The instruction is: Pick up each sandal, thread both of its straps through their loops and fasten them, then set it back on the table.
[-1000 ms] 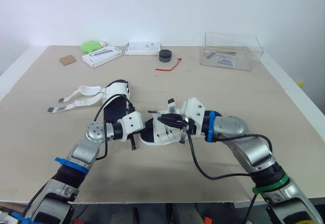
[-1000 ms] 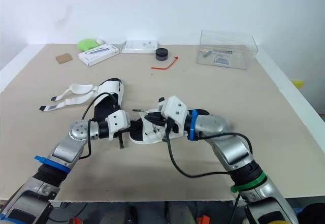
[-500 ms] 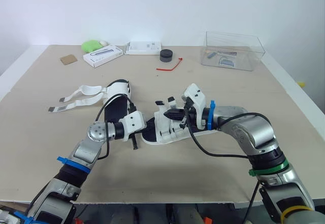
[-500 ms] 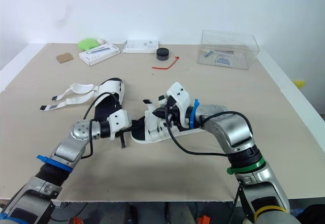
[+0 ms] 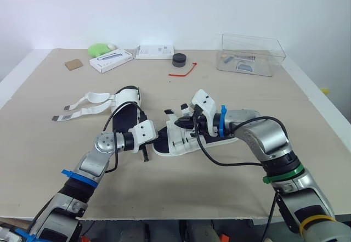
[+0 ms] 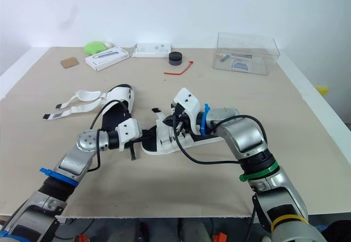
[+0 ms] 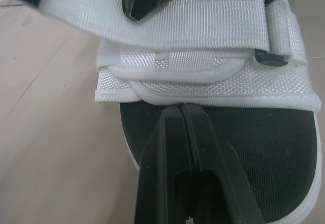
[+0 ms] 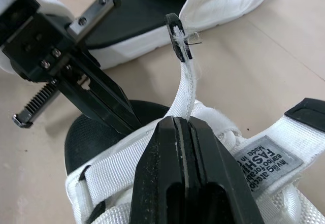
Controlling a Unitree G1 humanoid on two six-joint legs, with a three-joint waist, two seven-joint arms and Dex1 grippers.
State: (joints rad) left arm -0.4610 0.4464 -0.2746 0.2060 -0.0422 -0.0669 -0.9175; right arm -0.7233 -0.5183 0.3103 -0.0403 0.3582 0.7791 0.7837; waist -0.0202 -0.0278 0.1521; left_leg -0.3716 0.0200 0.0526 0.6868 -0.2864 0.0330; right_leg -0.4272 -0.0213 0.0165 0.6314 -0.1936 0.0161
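The sandal (image 5: pixel 181 142) sits in the middle of the table (image 5: pixel 247 176), one strap (image 8: pixel 184 84) pinched upright in the closed right fingers (image 8: pixel 165 158). The left fingers (image 7: pixel 162 153) are closed and empty, tips on its black footbed (image 7: pixel 264 148). The other sandal (image 5: pixel 125 110) lies just to the left, straps undone.

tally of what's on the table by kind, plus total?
Sandals: 2
White boxes: 2
Clear box: 1
Black round thing: 1
Red tie: 1
Green thing: 1
Brown card: 1
Total: 9
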